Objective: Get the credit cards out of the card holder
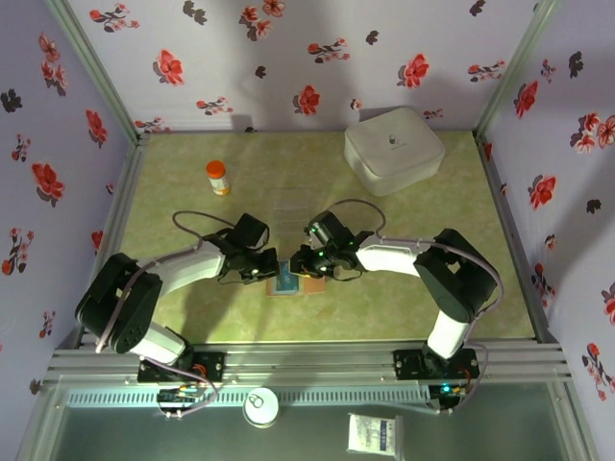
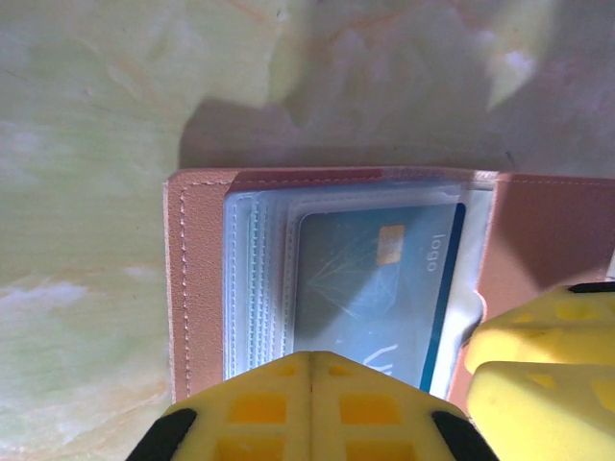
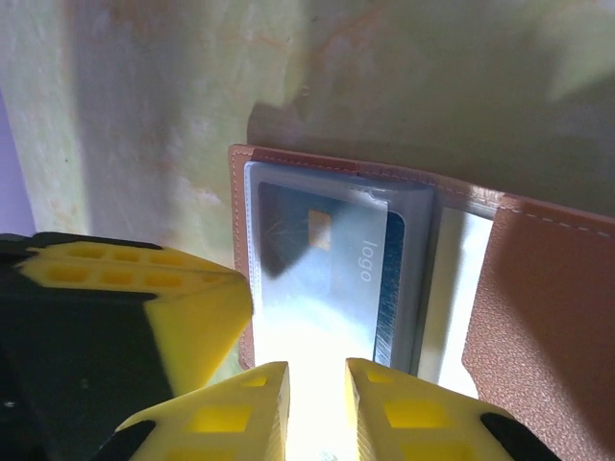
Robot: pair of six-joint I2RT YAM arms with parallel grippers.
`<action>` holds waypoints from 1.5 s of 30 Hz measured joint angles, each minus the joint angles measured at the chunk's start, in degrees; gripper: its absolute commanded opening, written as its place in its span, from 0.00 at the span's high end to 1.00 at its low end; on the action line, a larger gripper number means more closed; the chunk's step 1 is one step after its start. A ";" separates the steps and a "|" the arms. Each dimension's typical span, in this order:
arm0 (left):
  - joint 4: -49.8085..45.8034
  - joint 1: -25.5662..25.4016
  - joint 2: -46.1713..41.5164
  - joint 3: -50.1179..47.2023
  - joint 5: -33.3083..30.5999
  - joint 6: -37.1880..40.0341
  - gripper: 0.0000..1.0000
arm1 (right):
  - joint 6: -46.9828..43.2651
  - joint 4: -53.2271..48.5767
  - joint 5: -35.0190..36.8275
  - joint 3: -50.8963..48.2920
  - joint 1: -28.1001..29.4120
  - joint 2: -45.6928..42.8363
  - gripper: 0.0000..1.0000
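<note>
my left end effector [image 2: 309, 370] closed, right end effector [image 3: 317, 375] parted, card holder [image 2: 197, 288] open mid-frame, blue card [image 2: 370, 288] inside

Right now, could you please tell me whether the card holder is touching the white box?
Apart. The top external view shows the card holder at mid-table and the white box at the far edge, with green table between them.

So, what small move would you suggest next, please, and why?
Probably close the right gripper on the blue card: its jaws stand apart over the card, which lies sleeved in the open card holder, and the shut left gripper sits alongside.
</note>
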 measured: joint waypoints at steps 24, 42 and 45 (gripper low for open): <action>0.42 0.48 1.03 0.00 0.79 0.13 1.00 | 2.36 3.61 -1.75 -0.94 -1.07 2.75 0.79; 0.35 0.48 0.81 0.00 0.76 0.13 1.00 | -1.07 -1.99 0.92 -0.44 -1.18 0.79 0.78; 0.35 0.48 0.79 0.00 0.76 0.13 1.00 | -1.11 -2.80 1.36 -0.44 -1.29 -0.02 0.78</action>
